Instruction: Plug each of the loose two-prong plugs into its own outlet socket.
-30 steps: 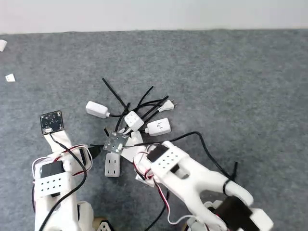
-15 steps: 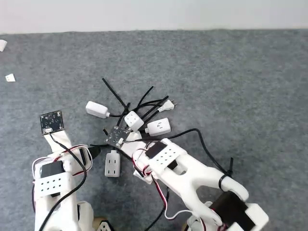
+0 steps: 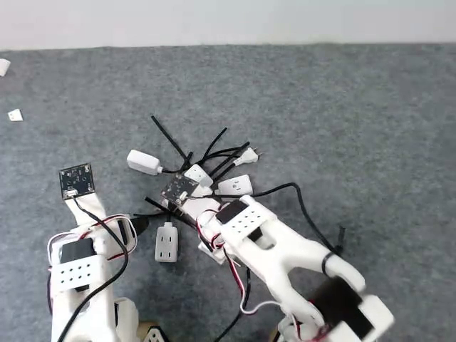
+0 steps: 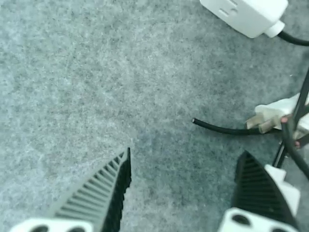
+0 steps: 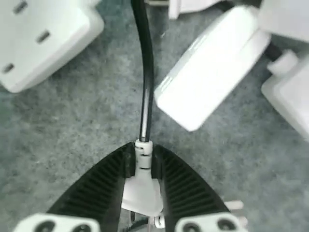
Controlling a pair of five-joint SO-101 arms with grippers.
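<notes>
Plug within right pincer

Surface is grey felt-like carpet, running right up to a plain pale wall at the far edge. Small white scrap and white chip lie far left. Lighting even, soft.

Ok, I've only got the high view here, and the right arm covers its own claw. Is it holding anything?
Observer: Yes. The right claw is shut on a white plug, with its black cord leading away.
Operator: And the left claw?
Observer: The left claw is open over bare carpet and is gripping nothing.
Operator: Anything loose near it?
Observer: A loose plug lies just beyond it, prongs bare.
</notes>
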